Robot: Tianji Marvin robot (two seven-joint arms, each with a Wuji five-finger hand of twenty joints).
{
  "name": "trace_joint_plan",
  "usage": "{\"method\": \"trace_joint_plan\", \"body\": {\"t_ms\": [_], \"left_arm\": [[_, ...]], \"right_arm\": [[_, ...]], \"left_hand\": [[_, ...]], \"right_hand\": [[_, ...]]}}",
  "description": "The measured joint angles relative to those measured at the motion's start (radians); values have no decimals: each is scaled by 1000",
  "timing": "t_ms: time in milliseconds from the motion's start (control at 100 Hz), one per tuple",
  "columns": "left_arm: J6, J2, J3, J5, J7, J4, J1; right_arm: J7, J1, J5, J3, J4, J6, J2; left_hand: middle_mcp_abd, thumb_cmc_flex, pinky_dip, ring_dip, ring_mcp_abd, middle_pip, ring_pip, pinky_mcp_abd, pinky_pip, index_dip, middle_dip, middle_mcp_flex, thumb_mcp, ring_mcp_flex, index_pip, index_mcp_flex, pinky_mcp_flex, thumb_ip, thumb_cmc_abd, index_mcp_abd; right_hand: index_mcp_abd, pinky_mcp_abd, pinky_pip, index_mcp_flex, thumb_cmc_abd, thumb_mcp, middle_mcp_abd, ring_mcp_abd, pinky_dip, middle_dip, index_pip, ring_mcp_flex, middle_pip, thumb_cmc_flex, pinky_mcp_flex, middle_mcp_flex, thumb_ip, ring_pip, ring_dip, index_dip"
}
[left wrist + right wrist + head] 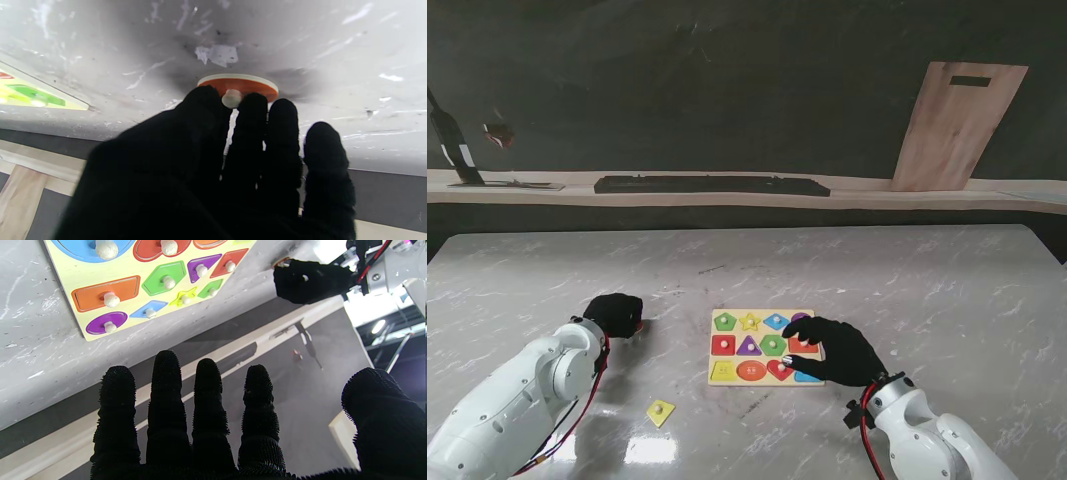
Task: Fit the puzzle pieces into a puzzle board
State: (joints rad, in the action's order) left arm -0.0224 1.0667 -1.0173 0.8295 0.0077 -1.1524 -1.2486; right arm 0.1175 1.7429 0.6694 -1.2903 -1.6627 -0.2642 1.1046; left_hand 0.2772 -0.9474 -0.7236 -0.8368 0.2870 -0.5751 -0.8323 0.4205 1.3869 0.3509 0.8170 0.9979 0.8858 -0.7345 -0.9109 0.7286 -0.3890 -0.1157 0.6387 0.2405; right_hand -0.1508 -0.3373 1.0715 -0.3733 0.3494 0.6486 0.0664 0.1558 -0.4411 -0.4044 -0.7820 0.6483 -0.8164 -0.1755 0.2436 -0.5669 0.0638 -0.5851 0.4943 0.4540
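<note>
The yellow puzzle board (763,333) lies mid-table with several coloured knobbed pieces in it. My left hand (614,314) is curled over the table to the left of the board. In the left wrist view its thumb and forefinger (253,110) are close by the white knob of an orange round piece (243,85) lying flat on the marble. My right hand (842,350) hovers open over the board's right side, hiding some pieces there; its fingers (206,426) are spread and hold nothing. A loose yellow piece (660,411) lies on the table nearer to me, left of the board.
A wooden cutting board (957,125) leans on the dark wall at the back right. A long black bar (712,185) lies on the wooden ledge behind the table. A dark stand (452,145) sits at the ledge's far left.
</note>
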Motion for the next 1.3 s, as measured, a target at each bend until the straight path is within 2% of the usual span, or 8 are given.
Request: {"method": "trace_joint_plan", "body": {"t_ms": [570, 680, 690, 780, 890, 1150, 1240, 1300], "left_arm": [[1, -5, 28, 19, 10, 18, 17], [8, -7, 46, 40, 43, 36, 27], [10, -7, 48, 41, 49, 39, 28], [32, -7, 65, 46, 104, 70, 36], [53, -7, 73, 46, 113, 90, 49], [55, -7, 86, 37, 92, 104, 66], [55, -7, 84, 32, 91, 107, 65], [53, -6, 80, 32, 92, 107, 62]], "right_arm": [[6, 3, 0, -3, 0, -1, 0], [6, 3, 0, -3, 0, -1, 0], [6, 3, 0, -3, 0, -1, 0], [6, 3, 0, -4, 0, -2, 0], [7, 3, 0, -4, 1, -3, 0], [11, 3, 1, -4, 2, -4, 0], [11, 1, 2, -3, 4, -4, 0], [11, -1, 2, -1, 6, -4, 0]], "left_hand": [[-12, -52, 0, -44, -2, 7, 54, 0, -10, 45, 82, 16, -1, -22, -42, -27, -26, 0, 51, -13], [-25, -48, 2, -49, -9, 1, 50, 0, -10, 48, 84, 40, 11, -64, -85, -28, -74, -25, 61, -35], [-25, -47, 2, -49, -9, 1, 50, 0, -10, 48, 84, 44, 16, -64, -87, -27, -81, -44, 61, -37], [-25, -24, 14, -39, -9, -5, 40, 0, -5, 42, 80, 64, 44, -90, -115, -24, -113, -50, 60, -59], [-23, -4, 27, -36, -9, -22, 29, 0, 0, 41, 80, 75, 74, -102, -140, -23, -131, -65, 60, -59], [-28, 53, 39, -26, -9, -80, 3, 0, 4, 80, 133, 74, 224, -103, -237, -19, -153, -60, 109, -70], [-32, 80, 47, -26, -9, -99, 1, 0, 4, 110, 156, 74, 259, -104, -257, -20, -163, -32, 121, -73], [-35, 94, 48, -39, -9, -109, -6, 0, 4, 130, 172, 73, 275, -104, -267, -30, -167, -31, 121, -81]], "right_hand": [[0, 0, 0, -20, 0, 0, 0, 0, 0, 0, -2, 0, 0, 0, 0, 0, 0, 0, 0, 0], [0, 0, 0, -20, 0, 0, 0, 0, 0, 0, -2, 0, 0, 0, 0, 0, 0, 0, 0, 0], [0, 0, 0, -20, 0, 0, 0, 0, 0, 0, -2, 0, 0, 0, 0, 0, 0, 0, 0, 0], [-4, 0, 0, -34, 0, 0, 0, 0, 0, 0, -3, 0, 0, 0, 0, 0, 0, 0, 0, 0], [-11, 0, 0, -40, 0, 0, 0, 0, 0, 0, -4, 0, 0, 0, 0, 0, 0, 0, 0, 0], [-34, 0, 0, -50, 0, -1, -4, 0, 0, 0, -10, 0, -1, 0, 0, -22, 0, 0, 0, 0], [-38, 0, 0, -50, 0, -1, -4, 0, 0, 0, -10, 0, -1, 0, 0, -22, 0, 0, 0, 0], [-40, 0, 0, -51, -1, -1, -4, 0, 0, 0, -10, 0, -1, 0, 0, -22, 0, 0, 0, 0]]}}
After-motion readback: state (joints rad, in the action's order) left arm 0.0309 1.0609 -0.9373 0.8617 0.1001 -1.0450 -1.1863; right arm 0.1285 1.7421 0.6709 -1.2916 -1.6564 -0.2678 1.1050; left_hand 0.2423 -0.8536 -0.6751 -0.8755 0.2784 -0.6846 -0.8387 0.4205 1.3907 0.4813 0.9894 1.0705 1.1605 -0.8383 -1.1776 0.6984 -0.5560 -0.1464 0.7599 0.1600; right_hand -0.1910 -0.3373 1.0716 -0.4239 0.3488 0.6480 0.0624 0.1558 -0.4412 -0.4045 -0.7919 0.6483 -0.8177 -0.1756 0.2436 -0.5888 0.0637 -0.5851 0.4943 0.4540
